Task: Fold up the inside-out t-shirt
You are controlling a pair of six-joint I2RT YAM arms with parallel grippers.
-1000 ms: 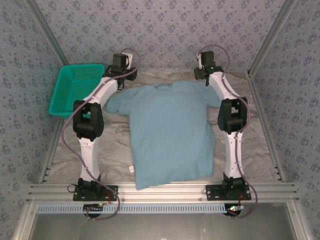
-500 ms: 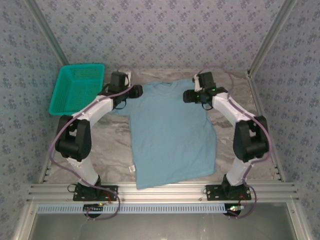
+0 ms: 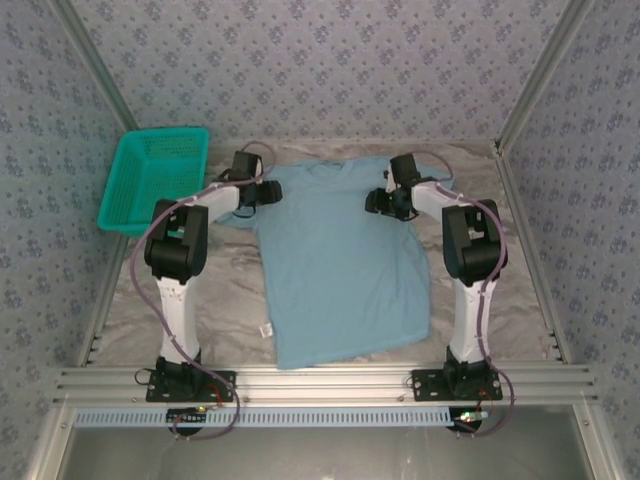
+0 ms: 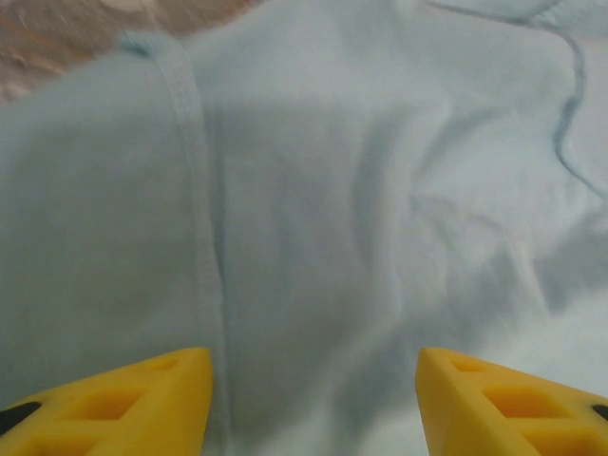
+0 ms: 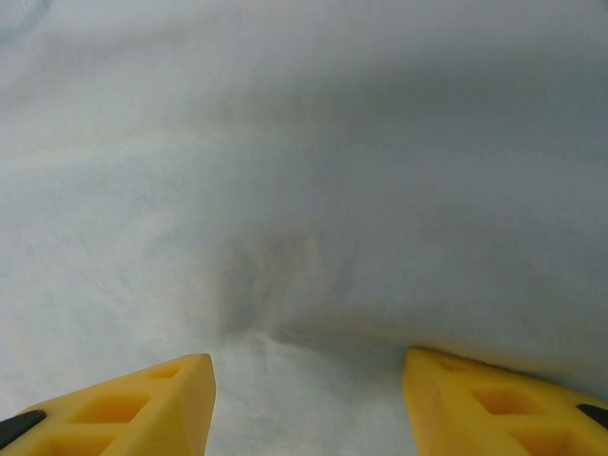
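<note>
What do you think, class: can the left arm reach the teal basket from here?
Probably yes: the teal basket sits close beside the left claw, which is open over the t-shirt's shoulder, and nothing stands between them.

Soft matt cloth t-shirt; teal plastic mesh basket; smooth yellow plastic fingers.

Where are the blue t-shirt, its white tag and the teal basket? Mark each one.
blue t-shirt (image 3: 340, 270), top external view, middle of its body.
white tag (image 3: 266, 329), top external view, centre of the tag.
teal basket (image 3: 150, 180), top external view, bare mesh floor.
</note>
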